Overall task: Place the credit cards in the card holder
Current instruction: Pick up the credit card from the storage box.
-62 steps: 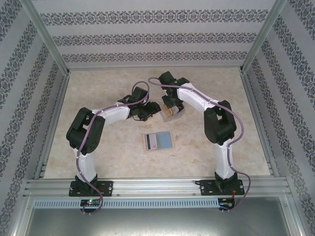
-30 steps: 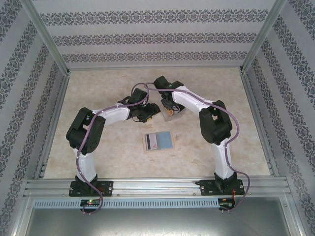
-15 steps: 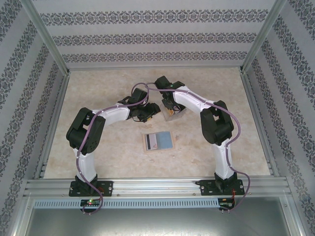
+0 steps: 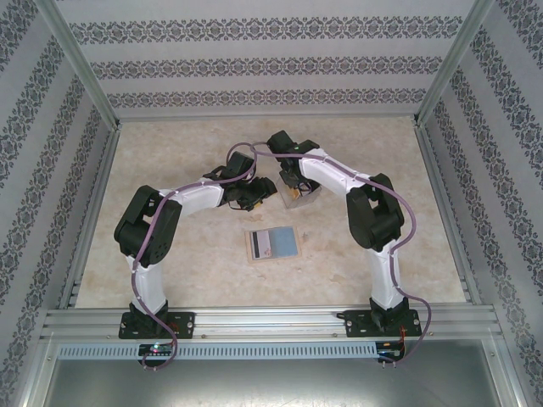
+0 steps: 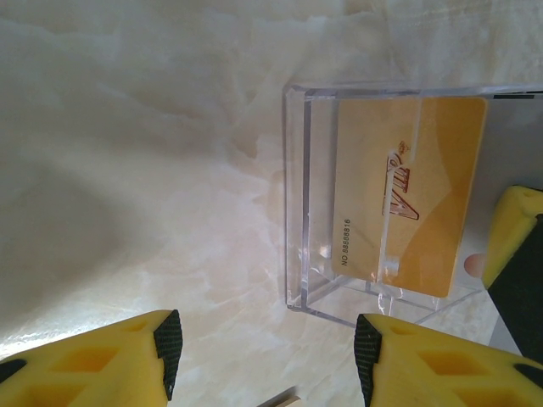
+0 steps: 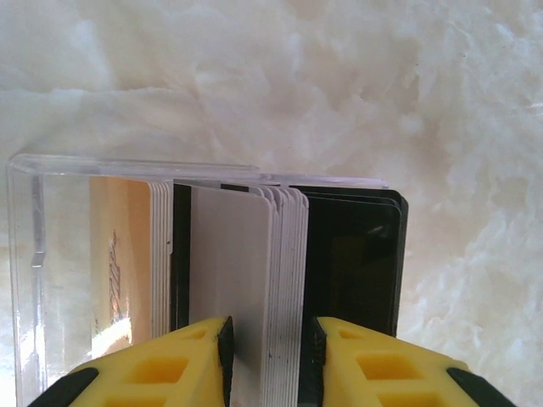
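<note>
While the left pincer (image 5: 267,356) is hanging half open and empty just beside the clear box (image 5: 294,212), probably to steady it, the right pincer (image 6: 270,335) is closing on upright white credit cards (image 6: 246,271) between its fingers, seemingly for lifting out.

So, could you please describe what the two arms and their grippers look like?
Both the left arm and right arm have white links, bulky black joints and black bases, with a purple cable looping along each. The left gripper and right gripper have blocky yellow jaws with moulded recesses and black pads.
</note>
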{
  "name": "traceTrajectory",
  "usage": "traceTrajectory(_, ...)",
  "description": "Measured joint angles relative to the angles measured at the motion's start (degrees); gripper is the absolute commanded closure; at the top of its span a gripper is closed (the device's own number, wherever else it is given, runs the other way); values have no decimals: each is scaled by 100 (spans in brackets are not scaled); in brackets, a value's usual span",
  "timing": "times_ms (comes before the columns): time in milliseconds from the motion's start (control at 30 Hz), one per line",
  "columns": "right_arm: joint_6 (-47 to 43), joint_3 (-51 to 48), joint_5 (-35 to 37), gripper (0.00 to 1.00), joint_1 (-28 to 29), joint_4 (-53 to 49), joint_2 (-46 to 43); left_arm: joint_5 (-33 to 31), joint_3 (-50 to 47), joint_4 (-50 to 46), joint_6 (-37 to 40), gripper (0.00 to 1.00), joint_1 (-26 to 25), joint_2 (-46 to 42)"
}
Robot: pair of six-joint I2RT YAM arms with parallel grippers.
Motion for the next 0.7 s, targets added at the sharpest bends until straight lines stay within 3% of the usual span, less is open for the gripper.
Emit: traceTrajectory(700,129,-177,-66,88,-50,83,-184,2,-2,2,-20,42,0,0)
